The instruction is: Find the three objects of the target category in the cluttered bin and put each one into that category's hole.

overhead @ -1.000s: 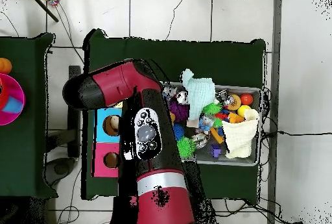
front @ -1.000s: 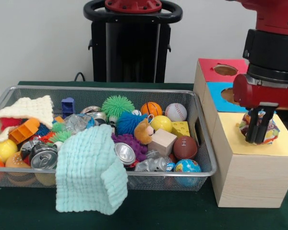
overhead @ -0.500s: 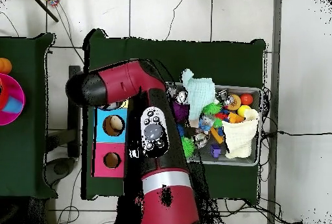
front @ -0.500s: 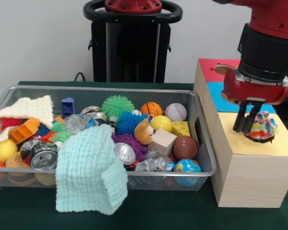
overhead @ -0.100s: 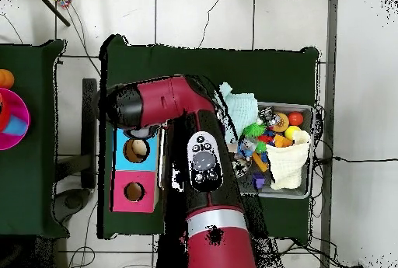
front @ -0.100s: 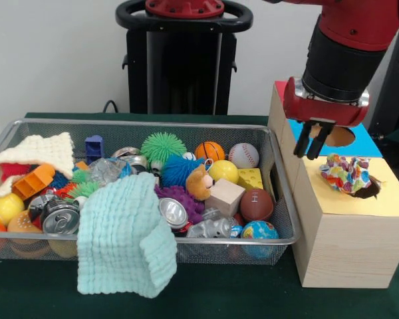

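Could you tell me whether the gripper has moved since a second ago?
Yes. In the front view the gripper has shifted left off the multicoloured crumpled object toward the wire bin.

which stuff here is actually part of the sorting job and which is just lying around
Job: gripper, empty; multicoloured crumpled object sitting in the yellow hole; wire bin; blue hole.

Lying about: mint cloth, cream cloth, wooden block, brown football.

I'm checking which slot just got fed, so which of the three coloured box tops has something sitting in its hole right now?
The yellow top, the section nearest the camera: a multicoloured crumpled object rests in its hole. The blue top's hole looks empty, and the red top is mostly hidden behind the gripper.
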Robot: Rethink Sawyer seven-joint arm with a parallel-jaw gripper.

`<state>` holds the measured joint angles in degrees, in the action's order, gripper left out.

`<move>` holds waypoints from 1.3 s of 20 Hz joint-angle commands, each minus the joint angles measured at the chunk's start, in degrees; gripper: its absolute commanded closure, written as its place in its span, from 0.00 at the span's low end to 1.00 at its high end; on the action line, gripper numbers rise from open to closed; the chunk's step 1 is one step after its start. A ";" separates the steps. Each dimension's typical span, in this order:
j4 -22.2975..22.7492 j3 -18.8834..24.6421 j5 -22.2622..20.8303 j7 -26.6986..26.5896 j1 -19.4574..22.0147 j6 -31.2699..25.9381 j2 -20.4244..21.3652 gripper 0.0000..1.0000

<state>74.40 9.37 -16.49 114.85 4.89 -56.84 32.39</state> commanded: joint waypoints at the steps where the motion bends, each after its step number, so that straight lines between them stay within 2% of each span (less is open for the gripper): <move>1: 6.08 4.97 1.70 -4.65 2.24 -0.70 -0.12 0.00; 6: 4.61 5.74 2.94 -3.99 2.11 -2.16 -1.65 0.00; 9: 4.78 6.17 3.36 -3.29 2.13 0.32 -2.30 0.00; 15: 5.19 7.43 4.02 -3.60 2.19 1.72 -2.98 0.00; 16: 5.27 7.33 3.60 -3.35 2.06 2.18 -2.71 1.00; 19: 4.23 5.01 2.85 -0.58 0.06 -1.38 -1.86 1.00; 20: 4.50 4.42 2.71 0.58 -0.47 -1.01 -1.27 1.00; 26: 5.52 5.16 3.57 3.00 -0.41 6.01 -3.39 1.00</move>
<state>75.46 11.34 -14.15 114.85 4.29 -56.01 31.55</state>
